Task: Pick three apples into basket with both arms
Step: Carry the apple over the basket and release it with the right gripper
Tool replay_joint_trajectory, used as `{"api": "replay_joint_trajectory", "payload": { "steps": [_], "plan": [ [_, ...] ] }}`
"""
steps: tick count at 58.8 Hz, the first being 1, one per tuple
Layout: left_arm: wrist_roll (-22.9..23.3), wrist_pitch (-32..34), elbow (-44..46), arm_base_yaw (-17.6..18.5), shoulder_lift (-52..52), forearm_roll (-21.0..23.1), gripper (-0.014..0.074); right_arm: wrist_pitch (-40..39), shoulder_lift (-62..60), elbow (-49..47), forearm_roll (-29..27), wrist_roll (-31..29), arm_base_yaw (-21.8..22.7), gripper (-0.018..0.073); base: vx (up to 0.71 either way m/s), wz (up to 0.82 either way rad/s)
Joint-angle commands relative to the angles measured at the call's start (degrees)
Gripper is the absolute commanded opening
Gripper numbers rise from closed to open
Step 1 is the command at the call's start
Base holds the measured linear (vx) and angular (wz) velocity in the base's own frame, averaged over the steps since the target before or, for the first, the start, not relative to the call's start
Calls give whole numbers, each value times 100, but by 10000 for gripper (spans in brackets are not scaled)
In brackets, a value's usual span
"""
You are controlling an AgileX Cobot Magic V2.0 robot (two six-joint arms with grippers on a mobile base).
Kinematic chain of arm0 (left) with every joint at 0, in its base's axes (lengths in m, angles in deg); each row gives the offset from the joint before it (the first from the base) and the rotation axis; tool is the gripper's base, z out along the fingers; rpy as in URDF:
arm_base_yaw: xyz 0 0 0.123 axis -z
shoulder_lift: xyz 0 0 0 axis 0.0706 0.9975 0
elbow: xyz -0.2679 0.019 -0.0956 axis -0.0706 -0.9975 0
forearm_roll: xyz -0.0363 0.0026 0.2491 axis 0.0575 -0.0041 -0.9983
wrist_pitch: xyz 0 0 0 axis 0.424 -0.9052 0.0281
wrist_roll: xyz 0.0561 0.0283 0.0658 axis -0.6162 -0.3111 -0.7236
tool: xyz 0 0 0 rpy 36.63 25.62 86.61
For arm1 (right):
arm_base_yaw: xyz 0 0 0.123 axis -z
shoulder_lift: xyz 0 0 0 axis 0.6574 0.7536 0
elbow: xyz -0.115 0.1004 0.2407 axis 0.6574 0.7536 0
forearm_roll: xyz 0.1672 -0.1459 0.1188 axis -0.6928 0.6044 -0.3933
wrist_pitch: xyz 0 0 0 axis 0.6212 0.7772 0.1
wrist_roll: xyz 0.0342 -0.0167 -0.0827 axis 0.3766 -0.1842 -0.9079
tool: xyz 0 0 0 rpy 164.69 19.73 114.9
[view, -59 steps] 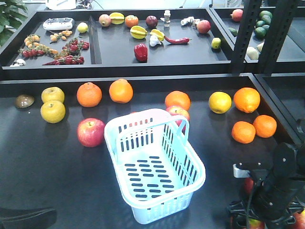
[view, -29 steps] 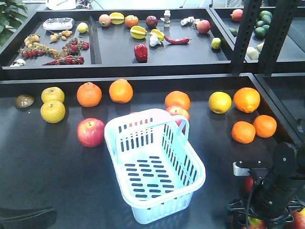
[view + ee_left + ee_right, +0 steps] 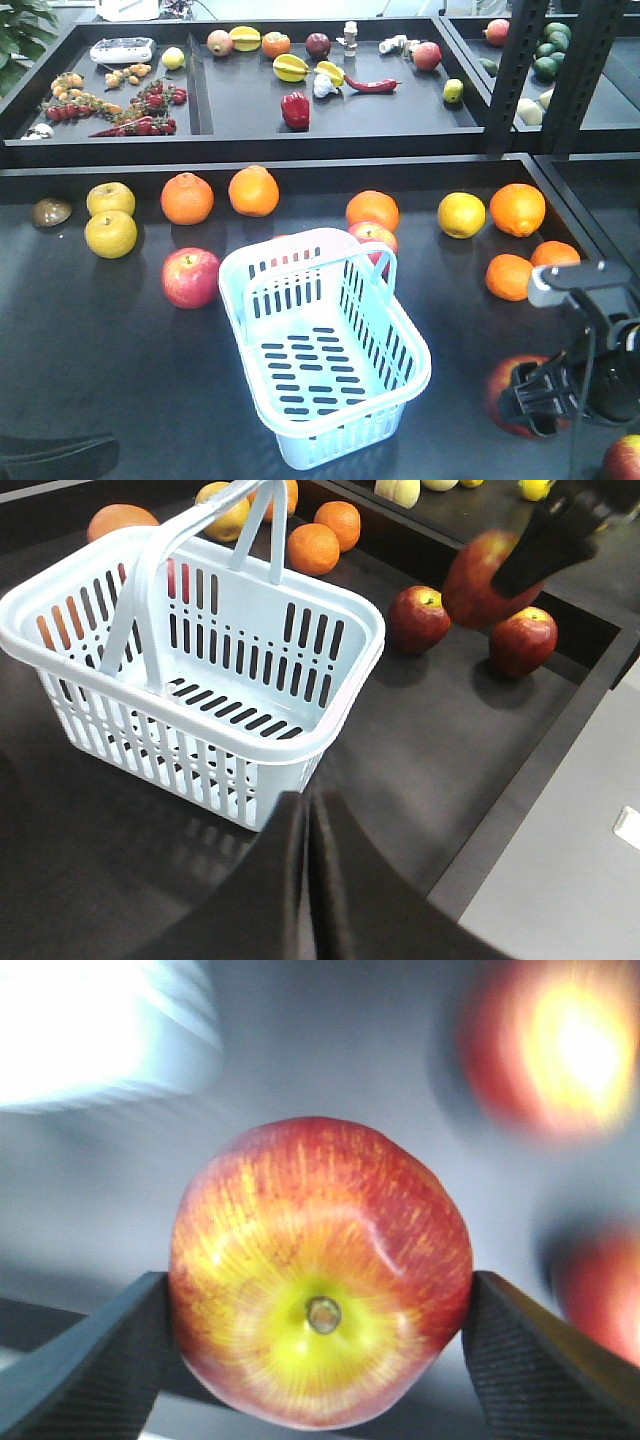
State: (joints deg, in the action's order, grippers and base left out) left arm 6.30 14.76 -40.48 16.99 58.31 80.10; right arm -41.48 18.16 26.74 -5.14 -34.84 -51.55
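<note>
R gripper clamped on 1 apple, stem toward wrist cam, held right of basket, not touching it; 2nd apple & 3rd apple sit on table nearby; L gripper shows only as dark shape, open/closed can't tell.

Basket smooth pale plastic; held apple glossy skin; end effector pads matt, finely ribbed; tabletop matt dark.
</note>
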Motion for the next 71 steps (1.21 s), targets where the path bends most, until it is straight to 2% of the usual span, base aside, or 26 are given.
{"api": "replay_joint_trajectory", "payload": {
  "steps": [1, 6, 10, 14, 19, 24, 30, 37, 44, 52, 57, 65, 71],
  "plan": [
    [10, 246, 132, 21, 11, 182, -6, -454, -660, -209, -774, -507, -469, -1, 0, 0],
    [10, 260, 132, 21, 11, 182, -6, -1091, -766, -209, -1321, -743, -948, 1, 0, 0],
    [10, 260, 132, 21, 11, 182, -6, -1493, -662, -209, -1545, -743, -1210, 12, 0, 0],
    [10, 260, 132, 21, 11, 182, -6, -1870, -396, -209, -1590, -749, -1365, 36, 0, 0],
    [10, 260, 132, 21, 11, 182, -6, -2275, 30, -339, -1599, -774, -1351, 91, 0, 0],
    [10, 260, 132, 21, 11, 182, -6, -2176, 569, -696, -1564, -774, -1345, 186, 0, 0],
    [10, 260, 132, 21, 11, 182, -6, -1768, 1196, -1179, -1547, -800, -1345, 366, 0, 0],
    [10, 239, 132, 21, 11, 182, -6, -1454, 1694, -1571, -1469, -793, -1345, 536, 0, 0],
    [10, 221, 132, 21, 11, 182, -6, -1237, 1862, -1767, -1469, -775, -1345, 608, 0, 0],
    [10, 221, 132, 21, 11, 182, -6, -1196, 1738, -1806, -1402, -787, -1338, 571, 0, 0],
    [10, 221, 132, 21, 11, 182, -6, -1079, 1556, -1806, -1248, -766, -1338, 499, 0, 0],
    [10, 233, 132, 21, 11, 182, -6, -673, 1188, -1806, -724, -442, -1338, 281, 0, 0],
    [10, 233, 132, 21, 11, 182, -6, -381, 931, -1806, 62, 150, -1338, 66, 0, 0]
  ]
}}
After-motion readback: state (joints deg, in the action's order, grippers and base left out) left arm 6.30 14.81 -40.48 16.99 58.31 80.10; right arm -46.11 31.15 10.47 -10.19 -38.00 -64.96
